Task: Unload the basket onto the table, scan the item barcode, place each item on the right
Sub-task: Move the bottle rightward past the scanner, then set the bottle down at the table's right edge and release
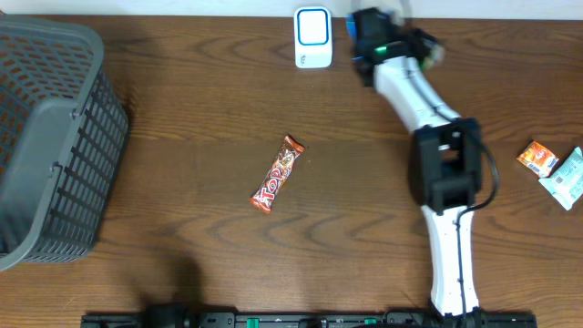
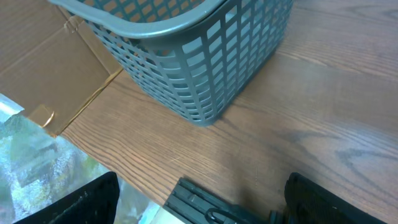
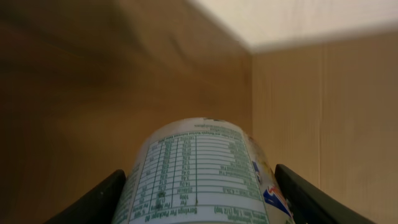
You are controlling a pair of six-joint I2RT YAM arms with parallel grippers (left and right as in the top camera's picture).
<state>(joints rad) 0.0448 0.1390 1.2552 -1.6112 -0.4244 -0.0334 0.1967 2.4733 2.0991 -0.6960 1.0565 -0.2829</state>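
Right gripper (image 3: 202, 208) is clamped on a rounded white container (image 3: 196, 168), its two dark fingers (image 3: 93, 202) pressing the sides from left and right, with the printed nutrition table in green facing the wrist camera (the text is too small to read). From above, that gripper (image 1: 383, 41) sits at the far edge of the table (image 1: 200, 91), just to the right of the white scanner (image 1: 312, 36) with its blue-outlined face; a narrow gap shows between them. The container itself is mostly hidden under the gripper in the overhead view, so which way its barcode faces cannot be told. The right arm stretches from the near edge of the table diagonally up to that spot. The left gripper (image 2: 199, 208) hangs with its jaws spread wide and nothing between them, above bare wood near the corner of a grey slatted basket (image 2: 205, 62), with flattened cardboard (image 2: 56, 68) lying beyond the table edge. In the overhead view the basket (image 1: 55, 137) stands at the left side of the table. A red and orange candy bar (image 1: 278, 173) lies tilted near the middle, well apart from both. At the right edge an orange packet (image 1: 537, 158) and a pale packet (image 1: 567, 178) lie just beside each other.
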